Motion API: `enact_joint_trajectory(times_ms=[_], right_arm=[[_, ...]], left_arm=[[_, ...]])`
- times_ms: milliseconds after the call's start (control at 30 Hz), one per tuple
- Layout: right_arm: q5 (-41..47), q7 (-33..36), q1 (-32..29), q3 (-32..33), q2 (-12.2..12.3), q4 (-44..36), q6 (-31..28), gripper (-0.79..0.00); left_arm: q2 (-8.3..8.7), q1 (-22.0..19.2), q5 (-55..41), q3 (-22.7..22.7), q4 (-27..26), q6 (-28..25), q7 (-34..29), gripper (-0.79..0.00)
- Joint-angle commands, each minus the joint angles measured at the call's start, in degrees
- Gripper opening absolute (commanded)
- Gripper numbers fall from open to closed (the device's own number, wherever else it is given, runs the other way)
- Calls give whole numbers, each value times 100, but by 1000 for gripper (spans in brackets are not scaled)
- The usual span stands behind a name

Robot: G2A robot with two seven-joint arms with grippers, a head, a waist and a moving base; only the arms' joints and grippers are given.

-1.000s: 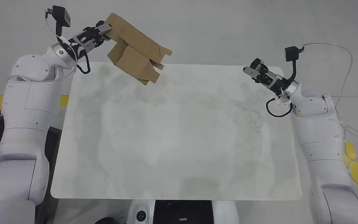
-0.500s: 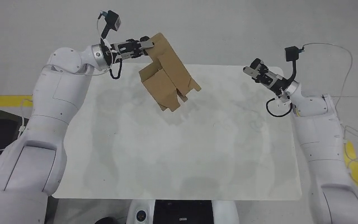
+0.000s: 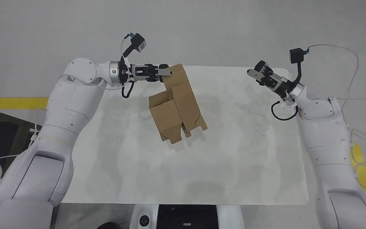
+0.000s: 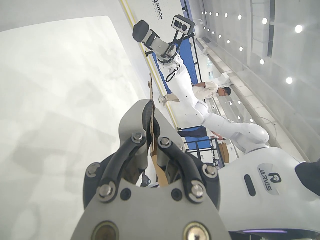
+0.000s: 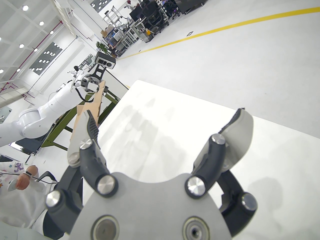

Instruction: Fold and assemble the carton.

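Left jaws: pinched shut on thin far edge of carton (image 3: 176,106), cardboard sandwiched between them. Carton hangs from that grip over far-middle part of bench (image 3: 257,166), partly opened, flaps loose toward near side; whether lowest corner touches bench, cannot tell. Right jaws: spread wide, nothing in them, above far-right corner of bench, well apart from carton. Step, by judgement: positioning carton, no fold made yet. Next move calls for carton settled mid-bench, right jaws crossing to take opposite panel so sleeve can be squared.
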Motion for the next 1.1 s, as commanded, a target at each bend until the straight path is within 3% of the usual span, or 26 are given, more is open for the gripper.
enact_joint_trajectory(times_ms=[0,233,333,700,1033,1067], right_arm=[[237,160,-20,-99,-9,-65,11,0],[1752,1618,173,-736,-86,-15,126,0],[2219,1907,258,-1130,-119,-175,414,0],[3559,2498,464,-2458,-55,-789,1003,0],[3972,2348,639,-3261,31,-969,853,0],[3985,2315,654,-3325,40,-956,820,-65]], left_arm=[[22,36,61,-5,-109,-7,7,-785],[65,139,74,40,-464,24,-24,-785],[87,152,148,80,-568,10,-11,-785],[124,229,27,236,-755,65,-65,-785],[93,208,-239,387,-718,95,-96,-785],[91,208,-265,397,-720,106,-106,-785]])
